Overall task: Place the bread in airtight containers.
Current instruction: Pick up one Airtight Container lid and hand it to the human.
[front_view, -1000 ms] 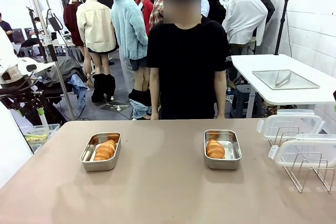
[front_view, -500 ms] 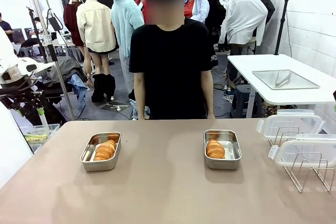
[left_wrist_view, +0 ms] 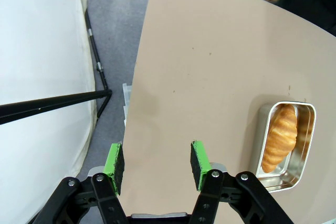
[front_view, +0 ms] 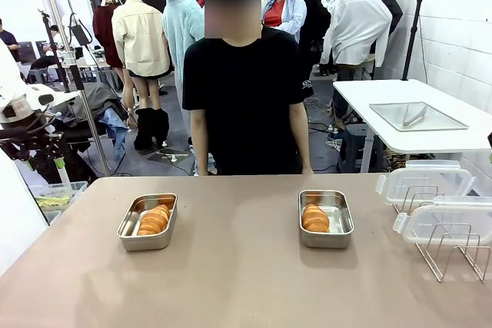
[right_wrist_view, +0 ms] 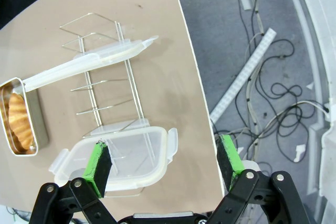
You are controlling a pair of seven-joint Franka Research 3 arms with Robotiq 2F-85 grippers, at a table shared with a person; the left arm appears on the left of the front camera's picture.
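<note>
In the front view bread (front_view: 154, 220) is seen inside each uncovered tin (front_view: 325, 218) on the desk (front_view: 246, 282); in the left wrist view the left tool (left_wrist_view: 156, 161) is held open, empty, one tin at 3 o'clock; in the right wrist view the right tool (right_wrist_view: 165, 163) is spread, empty, above lids (right_wrist_view: 123, 158) whose loose lean on the rack (right_wrist_view: 130, 77), unclear frontally, might be toppled by a clumsy grasp.
</note>
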